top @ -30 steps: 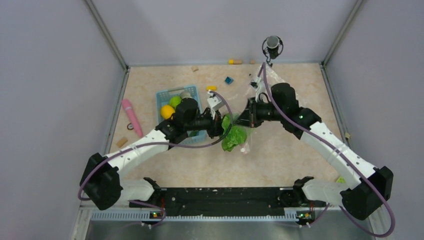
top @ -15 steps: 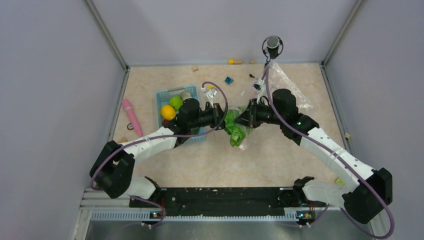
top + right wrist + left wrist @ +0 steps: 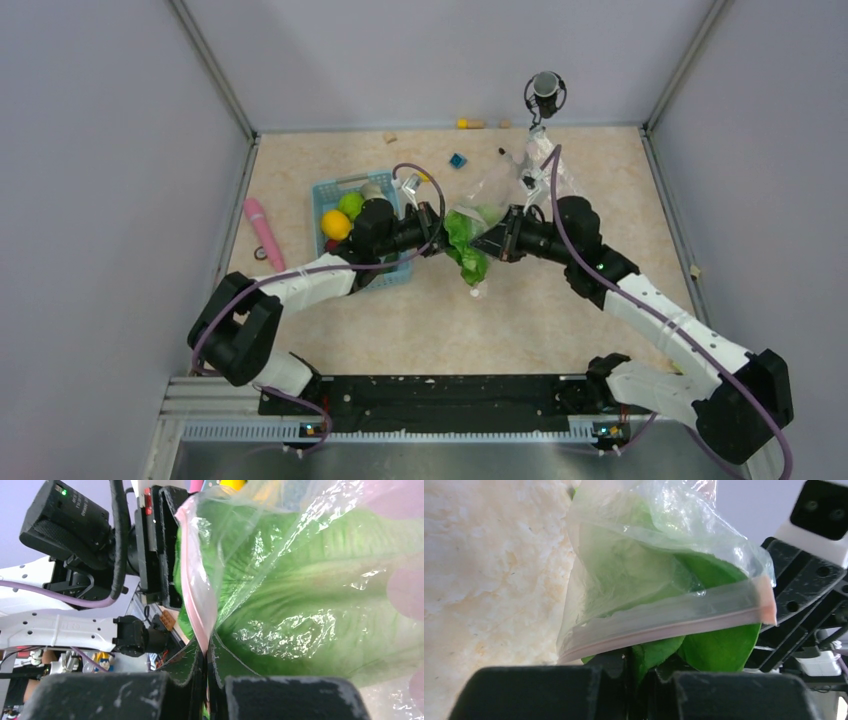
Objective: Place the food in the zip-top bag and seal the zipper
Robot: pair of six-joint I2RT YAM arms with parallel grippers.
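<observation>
Basket [image 3: 322,190], well left of the L fingers: lime [image 3: 349,203] and citrus [image 3: 335,224] not yet moved. Left gripper [image 3: 641,672] is narrow, nipping the lettuce [image 3: 719,647] by its leafy end. Over the last sec. it has carried the leaf forward. We find most of it now inside the zip-top bag [image 3: 624,570], with lower lobes hanging out past the zipper [image 3: 664,622]. Right gripper [image 3: 206,652], pinched tight on that strip, has swung the mouth to meet it. We judge item 1 approx. half in; sealing would be premature.
</observation>
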